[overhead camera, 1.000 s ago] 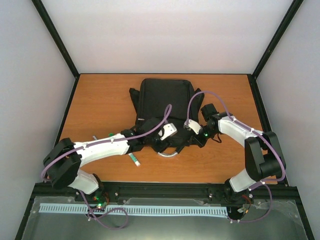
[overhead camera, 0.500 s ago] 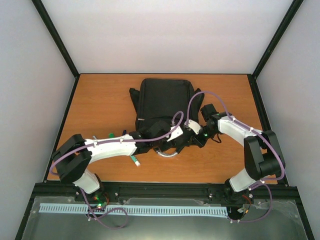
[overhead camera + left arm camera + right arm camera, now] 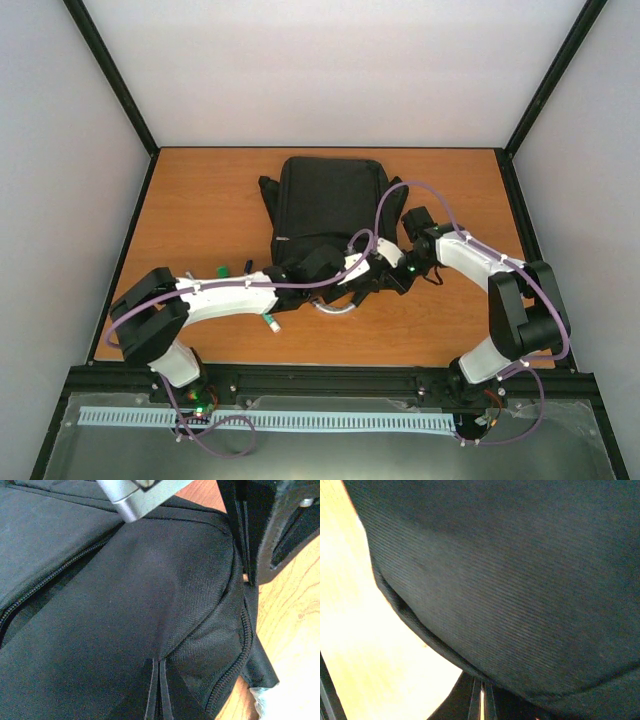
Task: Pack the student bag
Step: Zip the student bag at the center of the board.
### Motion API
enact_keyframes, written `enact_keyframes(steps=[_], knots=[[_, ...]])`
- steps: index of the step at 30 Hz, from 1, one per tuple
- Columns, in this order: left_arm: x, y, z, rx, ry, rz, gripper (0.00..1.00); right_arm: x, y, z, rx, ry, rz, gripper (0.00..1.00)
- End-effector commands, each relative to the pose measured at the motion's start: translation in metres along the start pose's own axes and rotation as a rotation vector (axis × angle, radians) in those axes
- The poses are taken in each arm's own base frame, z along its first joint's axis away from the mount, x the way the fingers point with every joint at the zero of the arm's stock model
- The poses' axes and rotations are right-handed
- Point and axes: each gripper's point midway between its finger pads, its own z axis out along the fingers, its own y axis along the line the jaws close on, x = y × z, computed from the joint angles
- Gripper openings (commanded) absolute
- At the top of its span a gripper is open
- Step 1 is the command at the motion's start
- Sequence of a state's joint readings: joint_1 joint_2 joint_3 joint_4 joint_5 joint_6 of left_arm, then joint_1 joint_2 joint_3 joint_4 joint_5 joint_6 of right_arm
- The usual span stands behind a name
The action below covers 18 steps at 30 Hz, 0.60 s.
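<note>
Student bag (image 3: 325, 195): black fabric backpack, lies flat at the middle of the wooden table (image 3: 200, 210), toward the far side. Shoulder straps spill out at both sides. Grey loop handle (image 3: 335, 309) sticks out on the near side, onto bare wood.

Both arms reach in to the bag's near edge and meet there, heads close together.

Left gripper (image 3: 159, 695): jaws closed, only a thin line between the fingertips. Tips sit right against the bag's dark weave. Can't tell whether any cloth is caught between them. A zip (image 3: 55, 575) runs on a slant across the panel to the left of the tips, and a second one curves along the bag's right edge. Wood shows beyond that edge. The right arm's head, pale grey and black, fills the top of this view.

Right gripper (image 3: 481, 702): jaws also closed, a bright sliver of a gap at the tips. Black ribbed fabric hangs over nearly the whole wrist view and comes right down to the fingertips (pinched or merely resting there, not clear). Table shows as a washed-out strip at the left.

White marker with a green end (image 3: 270, 320) lies on the table near the bag, just beside the left forearm.
</note>
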<state>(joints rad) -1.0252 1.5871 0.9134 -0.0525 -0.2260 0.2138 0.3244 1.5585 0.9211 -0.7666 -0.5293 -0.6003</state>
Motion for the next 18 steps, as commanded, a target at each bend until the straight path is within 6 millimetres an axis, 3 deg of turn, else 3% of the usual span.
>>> enact_keyframes(steps=[1,18], knots=[[-0.024,0.013,-0.023,-0.049,-0.098,-0.042,0.01,-0.004,-0.021,-0.009,0.07,-0.005,0.022,0.03],[-0.008,0.014,-0.043,-0.039,-0.093,-0.107,0.01,0.015,-0.075,-0.029,0.229,0.047,0.082,0.03]])
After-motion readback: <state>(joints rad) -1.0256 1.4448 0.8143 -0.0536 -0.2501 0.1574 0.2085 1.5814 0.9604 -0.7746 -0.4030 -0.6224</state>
